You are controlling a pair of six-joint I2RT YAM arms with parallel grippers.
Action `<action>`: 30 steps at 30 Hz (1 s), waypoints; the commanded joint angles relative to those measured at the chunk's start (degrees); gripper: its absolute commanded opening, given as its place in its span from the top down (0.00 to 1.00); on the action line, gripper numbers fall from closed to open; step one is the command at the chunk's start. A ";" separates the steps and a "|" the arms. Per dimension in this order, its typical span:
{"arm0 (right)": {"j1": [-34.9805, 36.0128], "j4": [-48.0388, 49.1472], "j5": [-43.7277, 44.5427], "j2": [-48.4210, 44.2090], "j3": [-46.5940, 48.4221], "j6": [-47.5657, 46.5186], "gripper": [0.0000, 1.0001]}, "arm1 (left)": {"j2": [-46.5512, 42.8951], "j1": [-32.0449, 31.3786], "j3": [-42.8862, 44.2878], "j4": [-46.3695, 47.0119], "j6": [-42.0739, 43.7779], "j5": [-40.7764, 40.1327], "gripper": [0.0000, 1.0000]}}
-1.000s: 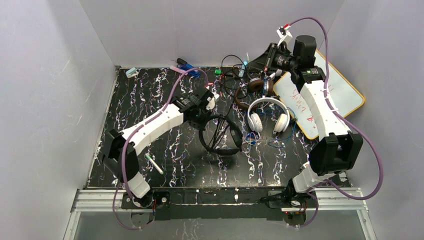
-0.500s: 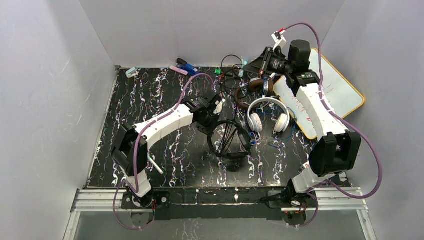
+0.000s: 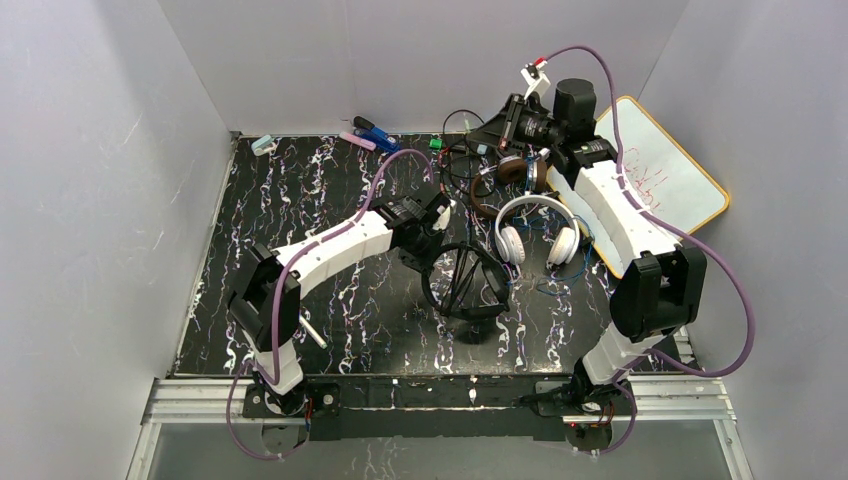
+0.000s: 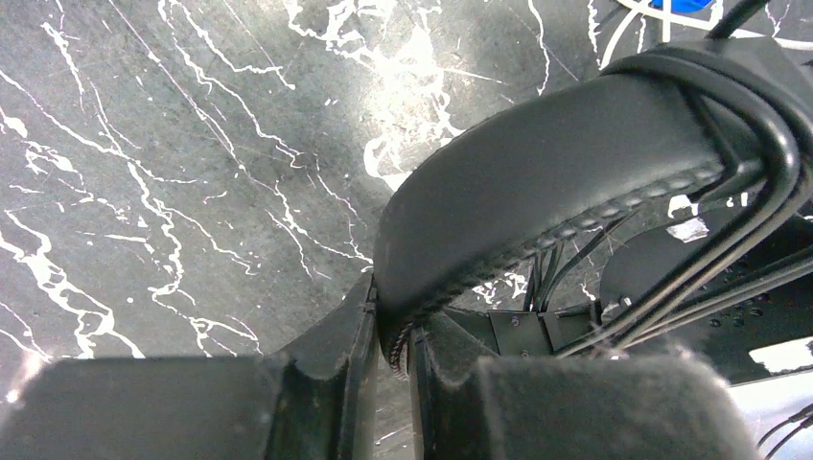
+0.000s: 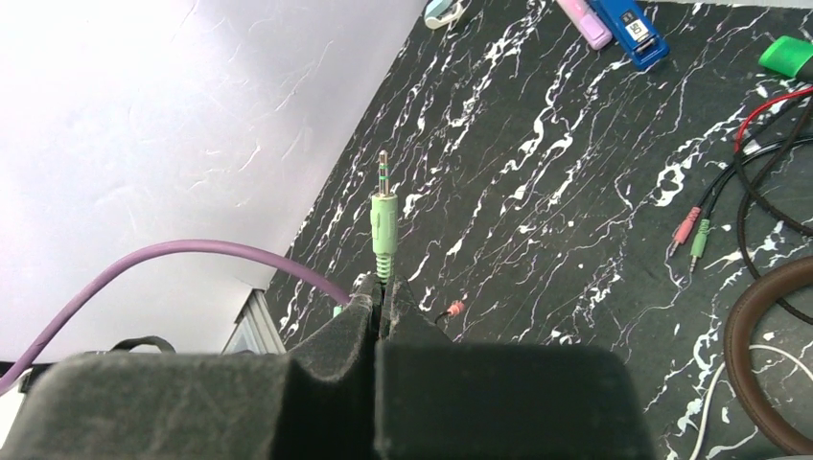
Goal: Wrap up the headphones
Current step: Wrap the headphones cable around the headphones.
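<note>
Mid-wrap: your left gripper (image 4: 393, 331) is pinched tight on the black headphones (image 4: 566, 163), and your right gripper (image 5: 382, 292) is clamped on the green plug (image 5: 383, 225). Next, loop the cord (image 4: 781, 144) round the band.

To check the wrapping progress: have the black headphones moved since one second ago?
Yes. Held in the left hand, the black headphones have shifted right, closer to the white headphones, which stayed put.

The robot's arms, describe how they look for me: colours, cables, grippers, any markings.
Both arms share one build: the left arm and right arm have white shell links between chunky black joint housings. A purple cable loops loosely along each. The left gripper and right gripper are matte black and blocky. No markings are readable.
</note>
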 commanded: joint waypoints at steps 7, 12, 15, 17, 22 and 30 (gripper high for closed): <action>-0.29 3.62 0.61 -0.17 4.85 0.57 0.99 | 3.31 -0.59 0.15 -1.72 -4.29 -0.09 1.00; 0.44 4.02 -2.02 -2.66 4.05 2.65 0.99 | 4.06 0.05 0.67 1.56 -12.83 -3.78 1.00; 2.01 4.32 -2.14 -6.12 0.36 3.47 0.99 | 4.27 2.00 1.03 4.76 -18.34 -4.48 1.00; 2.74 6.08 -2.12 -9.56 -3.45 4.94 0.99 | 5.22 3.30 2.06 5.92 -20.98 -4.54 1.00; 4.75 7.78 -2.61 -16.18 -12.63 7.38 0.99 | 8.17 6.54 5.64 6.38 -27.08 -4.12 1.00; 7.75 5.03 -4.13 -26.83 -24.35 8.35 0.99 | 10.27 10.70 8.81 8.90 -31.40 -5.08 1.00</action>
